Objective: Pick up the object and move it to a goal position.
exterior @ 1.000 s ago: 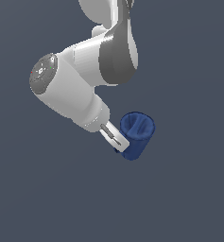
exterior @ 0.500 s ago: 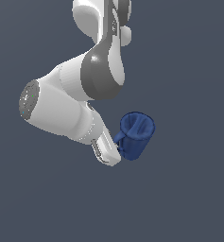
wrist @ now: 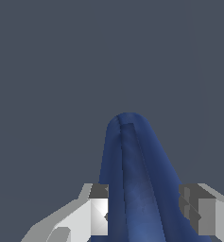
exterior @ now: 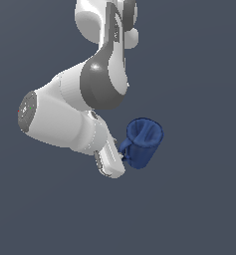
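The dark blue faceted mug (exterior: pixel 142 141) stands on the plain floor, with its open mouth facing up. My gripper (exterior: pixel 123 155) is open at its handle side, on the exterior view's left, the white hand mostly covering the fingers. In the wrist view the mug (wrist: pixel 134 179) fills the space between the two fingers (wrist: pixel 98 208), which stand open and do not grip it. No goal marker shows in either view.
The white and grey arm (exterior: pixel 74 114) reaches down from the top of the exterior view. Behind it is a plain dark grey-blue background with no table, edge or other object in view.
The arm has swung so its large joint sits further to the exterior view's left and closer to the camera. The mug is not gripped and has not moved.
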Robot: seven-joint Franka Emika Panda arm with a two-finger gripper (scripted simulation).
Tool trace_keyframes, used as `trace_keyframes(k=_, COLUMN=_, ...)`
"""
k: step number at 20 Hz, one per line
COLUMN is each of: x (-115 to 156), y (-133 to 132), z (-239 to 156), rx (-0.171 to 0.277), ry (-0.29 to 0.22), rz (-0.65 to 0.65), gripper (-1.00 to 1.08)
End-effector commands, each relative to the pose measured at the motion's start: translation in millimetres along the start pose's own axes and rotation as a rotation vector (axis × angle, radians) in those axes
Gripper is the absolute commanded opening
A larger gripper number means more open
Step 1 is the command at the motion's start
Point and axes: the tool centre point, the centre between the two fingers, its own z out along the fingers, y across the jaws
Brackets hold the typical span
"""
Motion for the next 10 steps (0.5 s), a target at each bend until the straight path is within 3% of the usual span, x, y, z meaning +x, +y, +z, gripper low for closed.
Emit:
trace_keyframes(k=1, x=0, y=0, z=2, rx=0.0, ry=0.0, rz=0.0, gripper=0.28)
trace_keyframes(k=10, x=0, y=0, z=25, rx=0.0, ry=-0.001, rz=0.003, gripper=0.28)
